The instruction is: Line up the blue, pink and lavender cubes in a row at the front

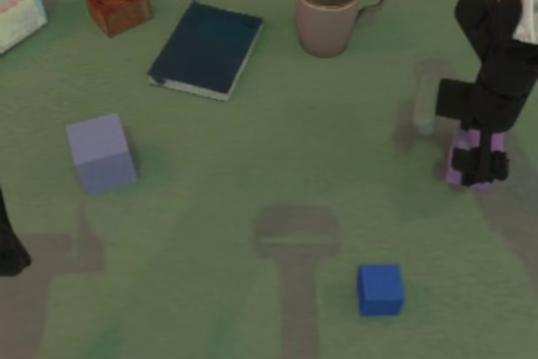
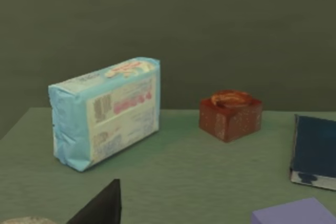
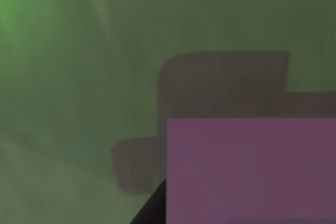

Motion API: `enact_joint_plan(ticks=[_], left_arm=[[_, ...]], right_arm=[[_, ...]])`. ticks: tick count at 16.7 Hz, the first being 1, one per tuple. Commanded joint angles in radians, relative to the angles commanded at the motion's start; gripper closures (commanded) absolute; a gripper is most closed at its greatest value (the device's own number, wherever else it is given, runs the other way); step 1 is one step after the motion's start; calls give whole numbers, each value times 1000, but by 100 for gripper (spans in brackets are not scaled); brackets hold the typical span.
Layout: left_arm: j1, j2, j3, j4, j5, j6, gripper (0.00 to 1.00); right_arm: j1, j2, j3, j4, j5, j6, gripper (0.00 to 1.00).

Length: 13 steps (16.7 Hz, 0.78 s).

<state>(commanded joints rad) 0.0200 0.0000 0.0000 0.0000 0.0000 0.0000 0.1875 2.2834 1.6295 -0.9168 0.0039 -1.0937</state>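
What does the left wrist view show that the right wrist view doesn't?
Only the left wrist view shows the pale blue packet, the reddish-orange patterned box, an edge of the dark-navy book and a corner of the lavender cube. Only the right wrist view shows the pink cube, filling much of it. Both show the green table.

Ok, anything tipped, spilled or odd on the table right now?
Nothing stands out. The mug is upright, the book lies flat, and the right gripper holds the pink cube, apparently off the table.
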Motion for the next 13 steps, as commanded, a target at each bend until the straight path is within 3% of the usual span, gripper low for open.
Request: enact_joint_plan(ticks=[6, 13], left_arm=[[0, 0, 0, 0, 0, 0, 0], [0, 0, 0, 0, 0, 0, 0]], right_arm=[[1, -28, 13, -38, -3, 7, 100], [7, -98, 155, -253, -4, 7, 100]])
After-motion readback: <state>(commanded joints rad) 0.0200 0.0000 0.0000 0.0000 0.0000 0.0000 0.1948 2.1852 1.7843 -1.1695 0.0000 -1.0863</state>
